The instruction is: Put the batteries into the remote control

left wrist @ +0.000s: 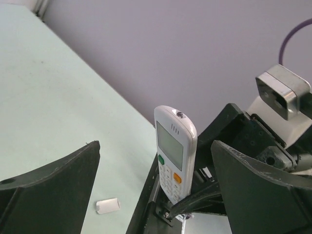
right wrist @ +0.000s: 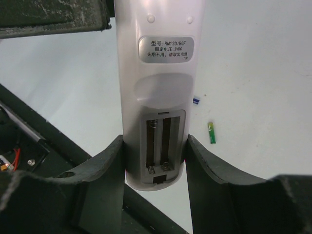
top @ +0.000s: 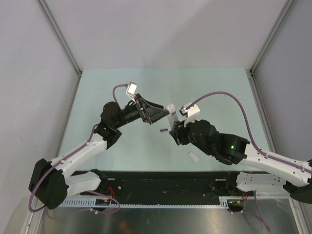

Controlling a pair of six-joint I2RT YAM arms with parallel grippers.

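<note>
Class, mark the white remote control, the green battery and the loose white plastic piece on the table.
slim white plastic remote control (left wrist: 169,144): left wrist view, on its display.
tiny green cylindrical battery (right wrist: 211,132): right wrist view, mid-body.
small white plastic piece (left wrist: 107,205): left wrist view, centre.

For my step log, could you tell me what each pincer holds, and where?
The right pincer grips the remote control by the sides of its lower end, at the battery recess; the left pincer is open, holding nothing.

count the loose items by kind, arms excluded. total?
remote: 1
batteries: 2, one green, one purple-blue
small white cover: 1
total: 4
</note>
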